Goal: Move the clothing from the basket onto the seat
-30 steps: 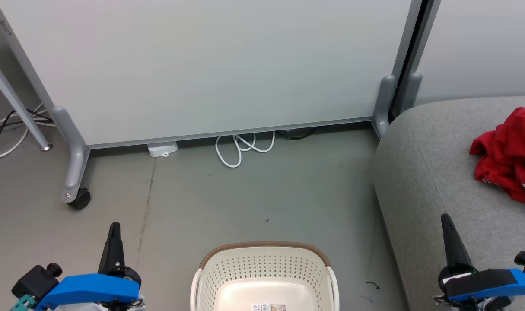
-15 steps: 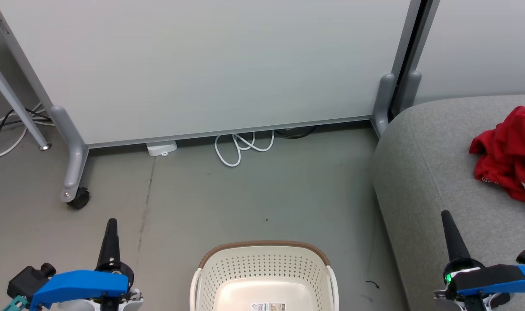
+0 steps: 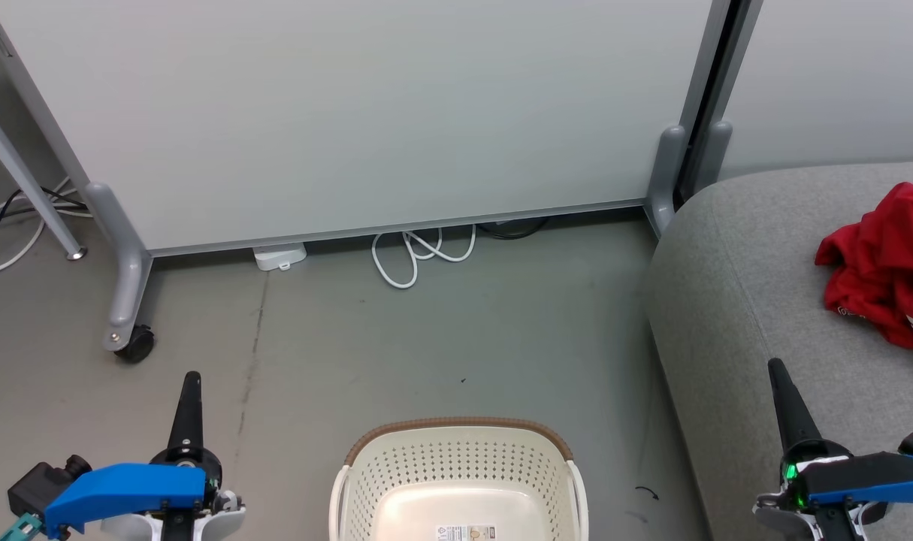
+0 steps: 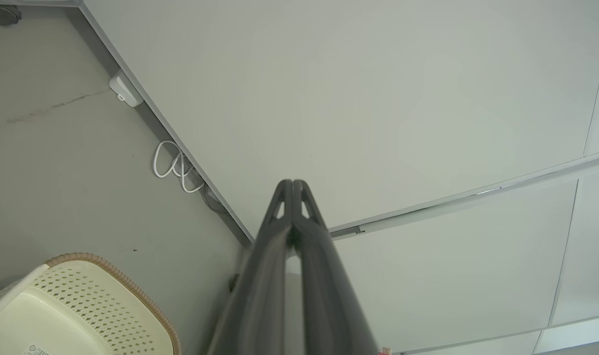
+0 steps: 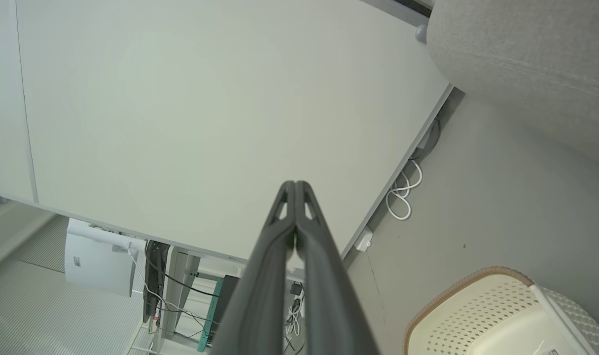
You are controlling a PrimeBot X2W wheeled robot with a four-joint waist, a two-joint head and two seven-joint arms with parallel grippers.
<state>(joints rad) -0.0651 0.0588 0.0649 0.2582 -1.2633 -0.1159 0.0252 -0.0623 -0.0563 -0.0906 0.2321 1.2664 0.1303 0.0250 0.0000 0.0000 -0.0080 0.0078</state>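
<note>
The cream basket (image 3: pixel 460 473) with a brown rim stands on the floor at the bottom centre of the head view, its visible inside bare but for a label; it also shows in the wrist views (image 4: pixel 82 305) (image 5: pixel 481 315). Red clothing (image 3: pixel 881 263) lies bunched on the grey seat (image 3: pixel 764 300) at the right edge. My left gripper (image 3: pixel 191 378) hangs shut over the floor left of the basket, holding nothing. My right gripper (image 3: pixel 775 366) is shut and empty above the seat's front part, well short of the clothing. Both pairs of fingers (image 4: pixel 293 185) (image 5: pixel 295 185) meet at the tips.
A pale wheeled partition (image 3: pixel 351 113) spans the back, with a caster (image 3: pixel 134 346) at the left foot. A coiled white cable (image 3: pixel 418 255) and a white adapter (image 3: pixel 279 257) lie along its base. Grey floor separates the basket from the partition.
The head view has shifted slightly. Both grippers have risen a little in the view and stayed shut. The clothing and the basket are unmoved.
</note>
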